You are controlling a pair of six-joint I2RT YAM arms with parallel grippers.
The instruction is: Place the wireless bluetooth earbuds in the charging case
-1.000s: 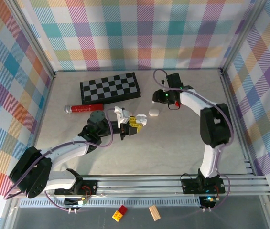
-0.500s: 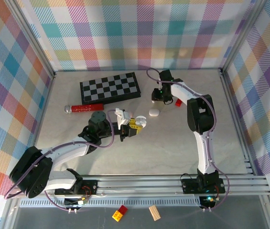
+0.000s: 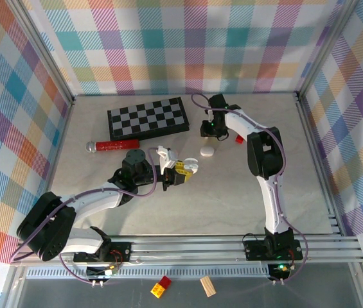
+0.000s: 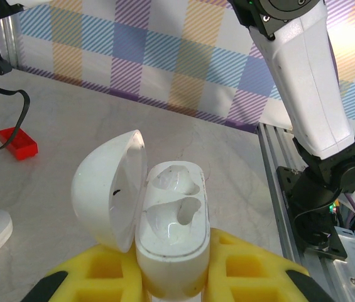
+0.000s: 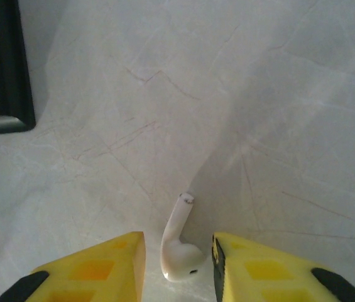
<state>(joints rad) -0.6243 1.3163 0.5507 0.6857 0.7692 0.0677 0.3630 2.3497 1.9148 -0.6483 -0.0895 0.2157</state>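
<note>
Earbud pickup in hand.
Your right gripper (image 5: 178, 267) straddled an earbud (image 5: 177, 242), jaws apart; your left gripper (image 4: 174, 280) clamped the open charging case (image 4: 171, 233). Next move, I judge: close squarely, lift.

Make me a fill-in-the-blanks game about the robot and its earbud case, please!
1. The charging case held in the left jaws has its lid ____.
2. The two sockets inside that case are both ____.
3. The earbud lying between the right jaws is colored ____.
4. The little brick lying on the table is colored ____.

Missing words: open, empty, white, red.
</note>
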